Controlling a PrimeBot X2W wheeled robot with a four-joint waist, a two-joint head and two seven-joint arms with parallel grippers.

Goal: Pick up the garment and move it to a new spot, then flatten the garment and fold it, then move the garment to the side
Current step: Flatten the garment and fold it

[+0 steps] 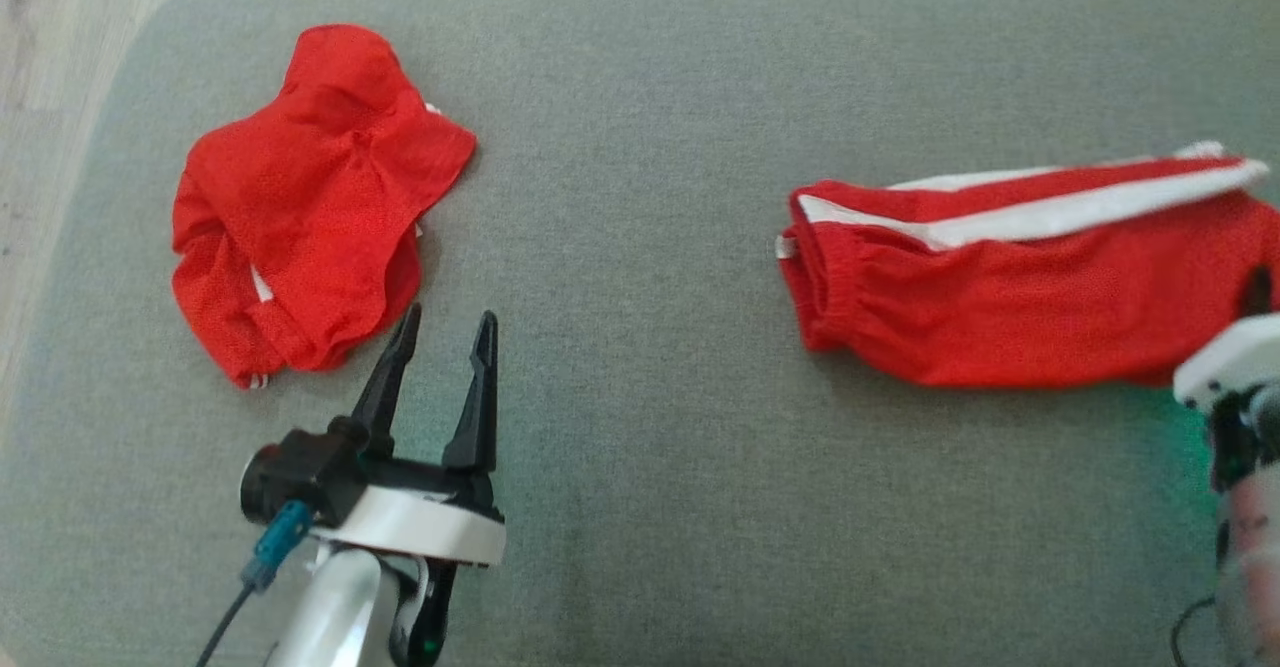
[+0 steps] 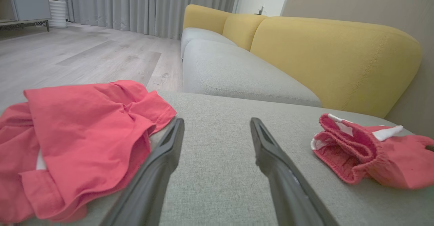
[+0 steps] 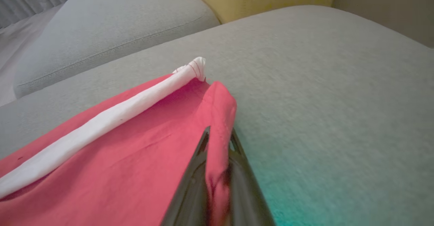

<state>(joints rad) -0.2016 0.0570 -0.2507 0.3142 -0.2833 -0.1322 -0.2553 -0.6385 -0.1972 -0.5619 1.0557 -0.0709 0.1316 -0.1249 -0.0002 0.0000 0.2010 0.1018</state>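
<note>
The garment [image 1: 310, 197], a crumpled red mesh jersey with a bit of striped trim at its lower corner, lies at the left of the grey cushion [image 1: 640, 247]. My left gripper [image 1: 448, 317] stands open just right of its near hem, with nothing between the fingers. In the left wrist view the garment [image 2: 78, 141] lies beside the left finger of my left gripper [image 2: 217, 121]. At the right lies a second red cloth [image 1: 1000, 287] with a white side stripe and an elastic band. My right gripper [image 3: 218, 132] is shut on a fold at that cloth's [image 3: 129, 165] edge.
The cushion's rounded left edge drops to a pale wood floor [image 1: 50, 67]. Behind it stand a grey seat [image 2: 237, 73] and yellow backrests [image 2: 332, 60]. Bare grey fabric lies between the two red cloths and along the front.
</note>
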